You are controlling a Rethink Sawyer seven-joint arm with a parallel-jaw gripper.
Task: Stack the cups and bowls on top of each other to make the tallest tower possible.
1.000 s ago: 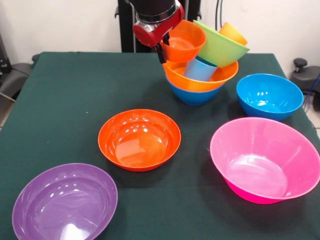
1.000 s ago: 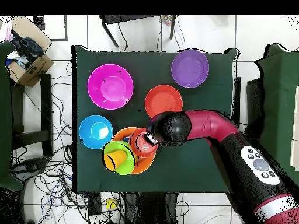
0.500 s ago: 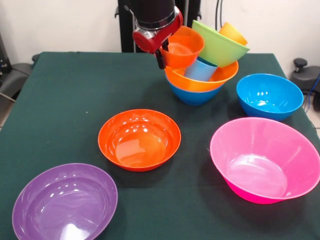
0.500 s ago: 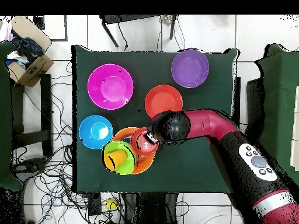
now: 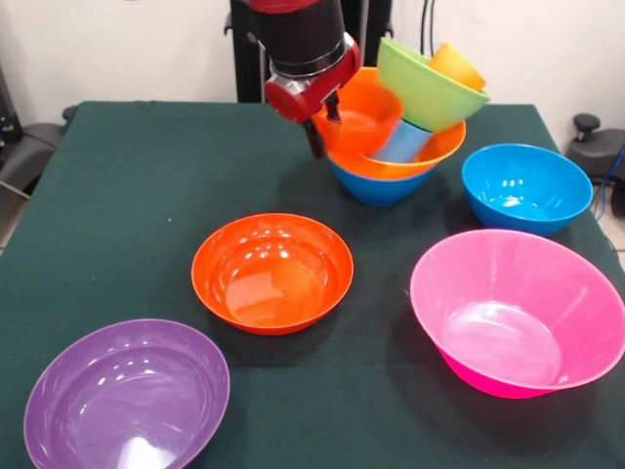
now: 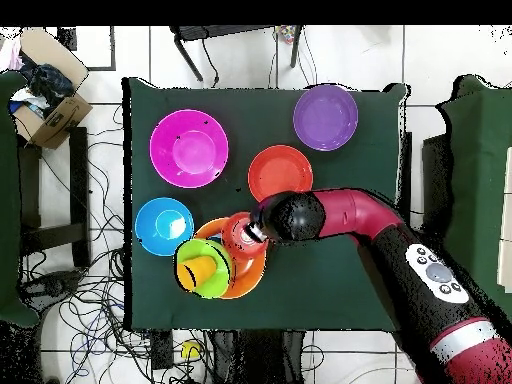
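One arm (image 5: 298, 29) reaching down over tower (image 5: 400, 147) | fingers (image 5: 325, 115) pinching small orange bowl's (image 5: 359, 109) rim

The room is evenly and brightly lit from above. White ceiling-light glints sit in the glossy purple plastic bowl (image 5: 127, 399), the shallow red-orange plastic bowl (image 5: 272, 273) and the large pink plastic bowl (image 5: 518, 311). Each throws a soft, short shadow onto the matte dark green tablecloth (image 5: 146, 186). The front view is crisp except for the motion-blurred small orange bowl; from overhead small details look coarse.
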